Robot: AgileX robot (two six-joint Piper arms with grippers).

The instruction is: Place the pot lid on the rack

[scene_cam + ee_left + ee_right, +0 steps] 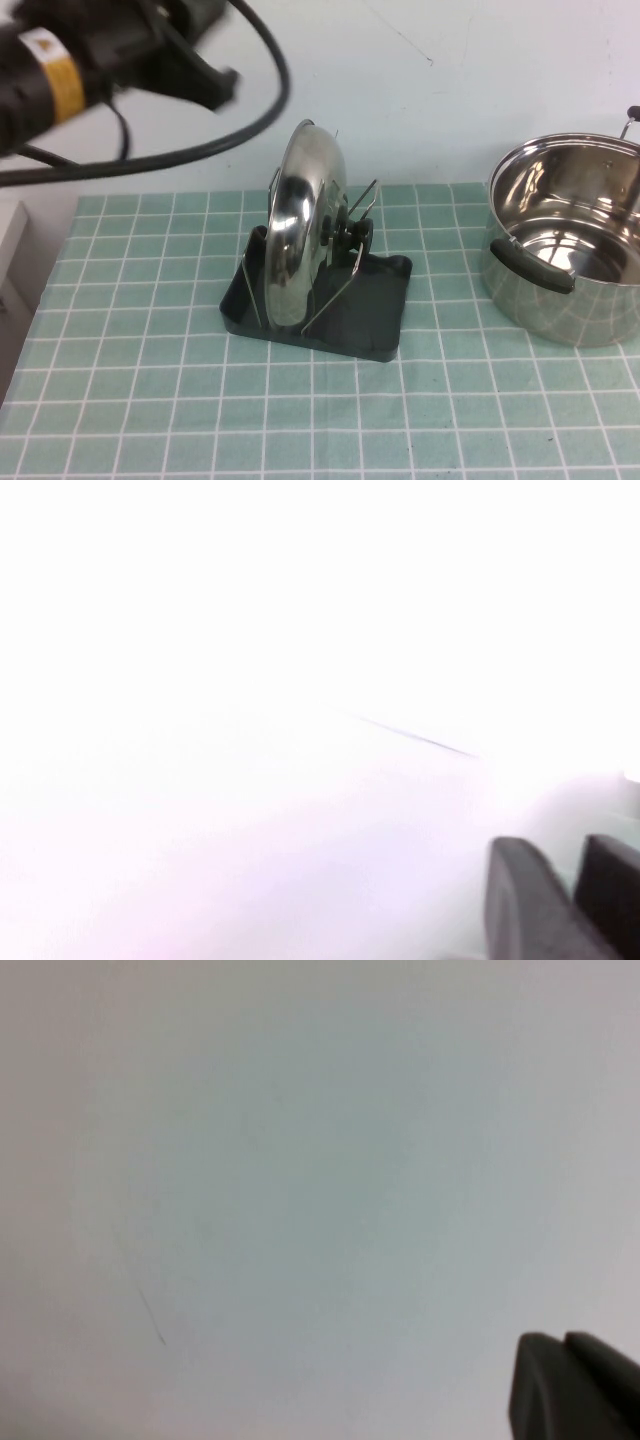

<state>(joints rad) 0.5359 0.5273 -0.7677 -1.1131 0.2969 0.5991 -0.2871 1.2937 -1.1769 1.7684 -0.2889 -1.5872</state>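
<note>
The pot lid [300, 235] is a shiny steel dome with a black knob. It stands on edge, upright, between the wire loops of the rack [385, 300], a dark plastic tray in the middle of the green checked mat. My left gripper [218, 85] is raised at the back left, well clear of the lid, and holds nothing. In the left wrist view it [565, 855] shows a narrow gap between its fingers against bright white. My right gripper [560, 1345] shows only in the right wrist view, fingertips together and empty, over a plain pale surface.
A deep steel pot [570, 245] with black side handles stands at the right edge of the mat. The left arm's black cable [270, 90] loops above the lid. A white wall rises behind the mat [150, 400].
</note>
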